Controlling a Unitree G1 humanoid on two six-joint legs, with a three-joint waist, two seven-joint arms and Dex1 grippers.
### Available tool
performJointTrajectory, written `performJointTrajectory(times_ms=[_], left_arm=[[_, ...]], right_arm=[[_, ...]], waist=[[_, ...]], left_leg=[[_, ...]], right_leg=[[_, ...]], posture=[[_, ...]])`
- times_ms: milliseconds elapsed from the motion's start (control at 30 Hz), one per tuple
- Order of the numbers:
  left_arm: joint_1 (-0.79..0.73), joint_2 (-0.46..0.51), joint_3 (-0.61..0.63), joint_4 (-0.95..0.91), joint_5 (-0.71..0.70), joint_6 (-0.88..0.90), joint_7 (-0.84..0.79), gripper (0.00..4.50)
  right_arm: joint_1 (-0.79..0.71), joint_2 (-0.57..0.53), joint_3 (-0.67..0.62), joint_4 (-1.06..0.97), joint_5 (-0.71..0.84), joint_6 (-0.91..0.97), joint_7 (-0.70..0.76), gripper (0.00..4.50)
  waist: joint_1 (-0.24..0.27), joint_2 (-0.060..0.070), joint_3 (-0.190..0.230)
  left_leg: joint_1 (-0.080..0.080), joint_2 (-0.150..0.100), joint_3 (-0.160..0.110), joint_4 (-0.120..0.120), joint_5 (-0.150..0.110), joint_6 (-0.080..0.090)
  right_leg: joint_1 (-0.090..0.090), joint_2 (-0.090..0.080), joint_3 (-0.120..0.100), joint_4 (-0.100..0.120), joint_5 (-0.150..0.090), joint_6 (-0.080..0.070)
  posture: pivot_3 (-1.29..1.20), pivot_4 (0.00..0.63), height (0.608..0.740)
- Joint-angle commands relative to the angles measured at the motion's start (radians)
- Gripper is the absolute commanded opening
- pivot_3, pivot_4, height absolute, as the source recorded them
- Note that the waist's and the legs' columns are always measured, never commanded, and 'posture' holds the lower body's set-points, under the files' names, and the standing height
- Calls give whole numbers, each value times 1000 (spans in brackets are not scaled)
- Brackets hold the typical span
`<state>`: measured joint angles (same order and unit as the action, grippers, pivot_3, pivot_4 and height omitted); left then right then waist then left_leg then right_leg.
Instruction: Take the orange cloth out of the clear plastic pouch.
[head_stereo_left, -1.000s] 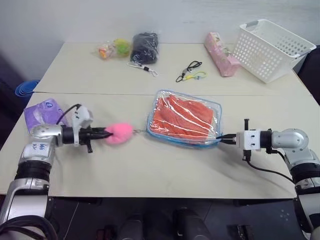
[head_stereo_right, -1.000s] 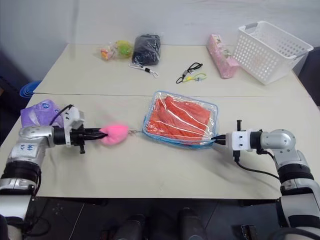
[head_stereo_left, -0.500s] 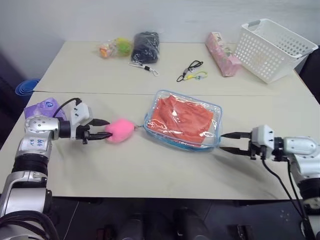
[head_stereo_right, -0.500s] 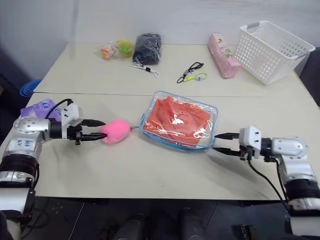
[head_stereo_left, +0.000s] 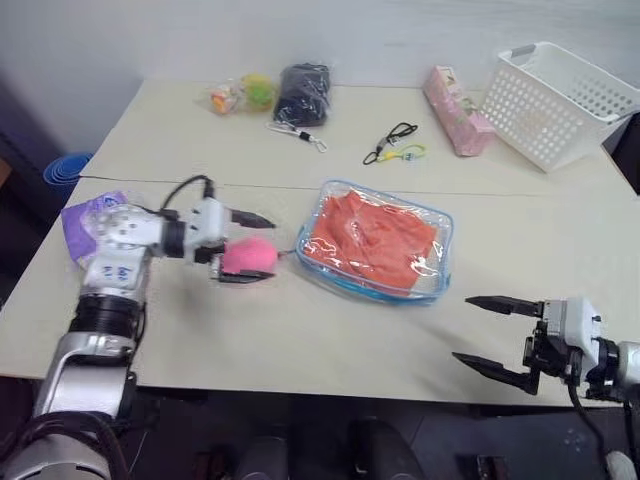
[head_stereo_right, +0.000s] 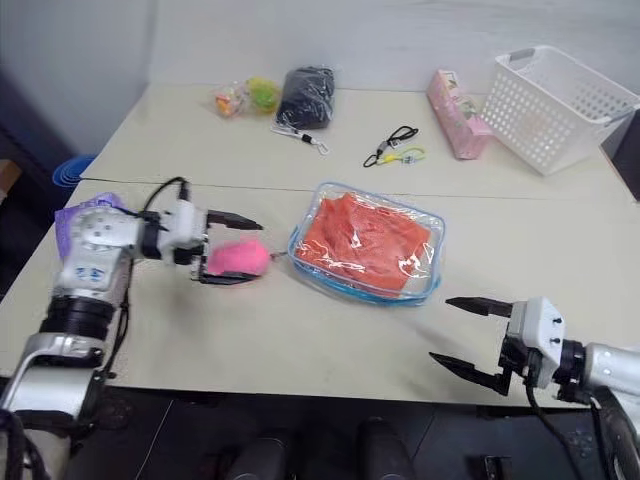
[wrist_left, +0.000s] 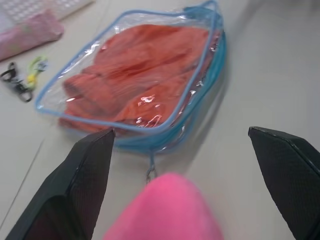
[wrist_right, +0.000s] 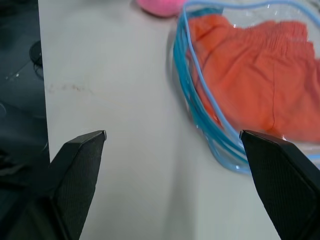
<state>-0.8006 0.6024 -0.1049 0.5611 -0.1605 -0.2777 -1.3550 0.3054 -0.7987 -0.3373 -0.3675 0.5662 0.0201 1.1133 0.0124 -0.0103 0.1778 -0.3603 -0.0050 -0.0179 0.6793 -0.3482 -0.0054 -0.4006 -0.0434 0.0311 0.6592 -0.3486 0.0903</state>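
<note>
Extraction not begun: cloth (head_stereo_left: 375, 235) lies inside the pouch (head_stereo_left: 436, 284). Left gripper (head_stereo_left: 252, 247) spread wide, plush (head_stereo_left: 246, 256) between its fingers; right gripper (head_stereo_left: 494, 335) spread wide, empty, pouch ahead.

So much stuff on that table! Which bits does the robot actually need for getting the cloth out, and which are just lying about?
Part of the job:
- orange cloth
- clear plastic pouch holding it
- pink plush on its zipper

Just lying about:
- white basket
- pink packet
- black bag
- cords with clips
- yellow toy
- purple packet
</note>
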Motion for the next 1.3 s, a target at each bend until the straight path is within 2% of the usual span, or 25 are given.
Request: performJointTrajectory(times_ms=[33, 167, 267, 533, 633, 700, 867, 967, 1133, 1300], left_arm=[[-50, -82, -57, 81, 80, -121, 63, 4500], [-93, -175, -111, 186, 173, -243, 152, 4500], [-116, -201, -126, 258, 203, -284, 186, 3899], [-160, -234, -115, 360, 200, -298, 202, 1476], [-157, -265, -76, 345, 130, -212, 172, 569], [-147, -280, -46, 309, 71, -91, 128, 58], [-107, -290, -2, 162, -33, 222, 94, 58], [-82, -294, 6, 76, -40, 354, 154, 58], [-54, -334, 49, -71, -90, 595, 297, 58], [-1, -333, 26, -207, -105, 695, 321, 58]], right_arm=[[58, 52, 3, -85, -35, -31, -46, 4483], [106, 112, 21, -120, -82, -49, -101, 4483], [114, 142, 23, -130, -109, -61, -136, 4500], [126, 180, 51, -141, -140, -75, -174, 4500], [123, 184, 71, -144, -141, -75, -173, 4500], [116, 177, 100, -153, -140, -59, -167, 4500], [66, 168, 183, -204, -114, 42, -193, 4500], [7, 161, 243, -234, -143, 138, -242, 4500], [-218, 244, 369, -171, -277, 253, -414, 4500], [-401, 339, 428, -74, -369, 354, -560, 4500]], waist=[[3, 0, 0], [8, -1, 1], [4, -1, 1], [10, -1, 1], [11, -1, 1], [10, -1, 1], [6, -1, 1], [4, -1, 1], [3, -1, 1], [1, -1, 0]], left_leg=[[0, 0, 0, 0, 0, 0], [0, -1, 2, 2, -1, 2], [0, 0, 3, 1, -1, 2], [0, -1, 2, 2, -1, 1], [0, -1, 2, 2, -1, 2], [0, -1, 2, 2, -1, 2], [0, 0, 2, 2, 0, 1], [0, 0, 1, 2, 0, 1], [0, 0, 0, 3, 0, 0], [-11, -1, 0, 4, 2, -2]], right_leg=[[0, 0, 0, 0, 0, 0], [0, 0, 2, 0, 1, 2], [-1, 1, 3, 0, 1, 2], [-1, 1, 2, 1, 1, 2], [-1, 1, 2, 1, 1, 2], [-1, 1, 2, 1, 1, 2], [-1, 1, 2, 1, 1, 2], [-1, 0, 2, 1, 1, 2], [-1, 0, 2, 2, 1, 1], [-13, 0, 2, 6, 1, 1]], posture=[[0, 150, 740], [0, 150, 740], [0, 150, 740], [0, 150, 740], [0, 150, 740], [0, 150, 740], [0, 150, 740], [0, 150, 740], [0, 150, 740], [0, 150, 740]])
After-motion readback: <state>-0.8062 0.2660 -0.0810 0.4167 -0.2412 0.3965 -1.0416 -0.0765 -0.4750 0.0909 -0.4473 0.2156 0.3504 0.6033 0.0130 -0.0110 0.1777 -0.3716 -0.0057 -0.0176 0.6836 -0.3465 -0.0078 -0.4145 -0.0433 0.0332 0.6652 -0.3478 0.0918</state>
